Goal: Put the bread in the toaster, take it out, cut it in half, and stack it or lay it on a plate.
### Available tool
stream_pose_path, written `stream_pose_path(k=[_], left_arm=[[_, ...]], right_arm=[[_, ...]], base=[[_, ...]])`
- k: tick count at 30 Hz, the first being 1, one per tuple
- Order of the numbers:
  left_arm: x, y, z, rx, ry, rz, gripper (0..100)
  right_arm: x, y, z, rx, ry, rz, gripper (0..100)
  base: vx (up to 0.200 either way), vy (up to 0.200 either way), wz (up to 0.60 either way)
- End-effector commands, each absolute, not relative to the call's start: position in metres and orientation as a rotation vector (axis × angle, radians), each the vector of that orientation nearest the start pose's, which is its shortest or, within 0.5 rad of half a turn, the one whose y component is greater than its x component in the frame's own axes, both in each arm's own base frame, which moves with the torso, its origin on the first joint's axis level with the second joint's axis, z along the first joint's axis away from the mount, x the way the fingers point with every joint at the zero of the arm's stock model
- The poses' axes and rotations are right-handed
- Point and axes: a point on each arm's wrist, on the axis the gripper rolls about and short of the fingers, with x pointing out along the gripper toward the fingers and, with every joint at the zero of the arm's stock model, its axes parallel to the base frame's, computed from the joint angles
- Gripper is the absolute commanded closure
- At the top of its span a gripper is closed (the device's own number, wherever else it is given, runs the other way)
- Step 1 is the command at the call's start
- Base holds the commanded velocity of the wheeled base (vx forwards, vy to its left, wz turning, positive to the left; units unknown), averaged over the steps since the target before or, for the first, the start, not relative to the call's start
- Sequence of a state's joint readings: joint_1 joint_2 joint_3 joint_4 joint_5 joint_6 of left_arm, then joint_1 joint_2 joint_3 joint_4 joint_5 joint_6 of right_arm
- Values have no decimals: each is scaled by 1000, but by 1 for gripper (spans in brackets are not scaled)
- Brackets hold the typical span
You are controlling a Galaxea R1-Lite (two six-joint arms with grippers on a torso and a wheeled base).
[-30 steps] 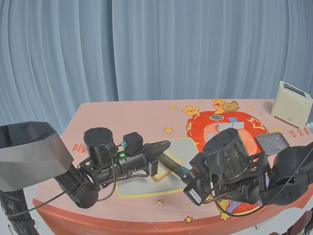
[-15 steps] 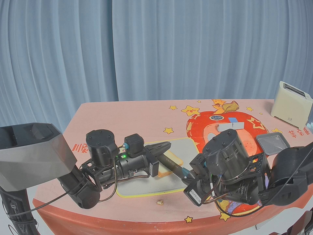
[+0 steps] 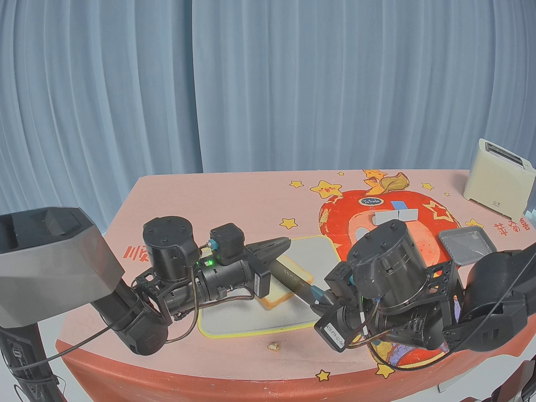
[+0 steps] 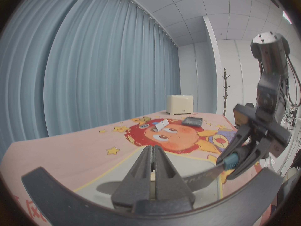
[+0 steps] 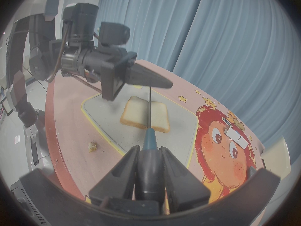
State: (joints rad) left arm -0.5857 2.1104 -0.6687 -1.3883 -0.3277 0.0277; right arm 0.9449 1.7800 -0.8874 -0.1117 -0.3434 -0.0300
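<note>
right gripper point(image 5: 150, 148) fingers point(image 5: 125, 170) pinching knife point(image 5: 150, 138), blade across bread point(image 5: 134, 112) on cutting board point(image 5: 103, 110), left gripper point(image 5: 165, 84) fingers point(image 5: 145, 77) pressed together above it

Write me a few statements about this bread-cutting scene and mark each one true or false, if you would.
1. The right gripper is shut on the knife. True.
2. The bread stands in the toaster. False: it lies flat on the cutting board, far from the toaster.
3. The left gripper is wide open. False: its fingers are shut together.
4. The knife's blade lies across the bread. True.
5. A crumb lies on the cutting board. False: it lies on the table, off the board, near the front edge.
</note>
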Motion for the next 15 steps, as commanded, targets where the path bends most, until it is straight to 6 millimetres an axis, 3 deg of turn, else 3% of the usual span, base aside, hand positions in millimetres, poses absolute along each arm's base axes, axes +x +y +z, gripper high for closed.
stream_pose_path(k=[1, 6, 15], left_arm=[[285, -198, 112, 22, -36, -898, 100], [274, -208, 112, 20, -27, -935, 100], [272, -221, 79, 41, 53, -955, 100]], right_arm=[[183, 240, 134, -502, 625, 580, 100], [183, 241, 133, -506, 627, 580, 100], [183, 240, 132, -506, 632, 579, 100]], base=[[0, 0, 0], [0, 0, 0], [0, 0, 0]])
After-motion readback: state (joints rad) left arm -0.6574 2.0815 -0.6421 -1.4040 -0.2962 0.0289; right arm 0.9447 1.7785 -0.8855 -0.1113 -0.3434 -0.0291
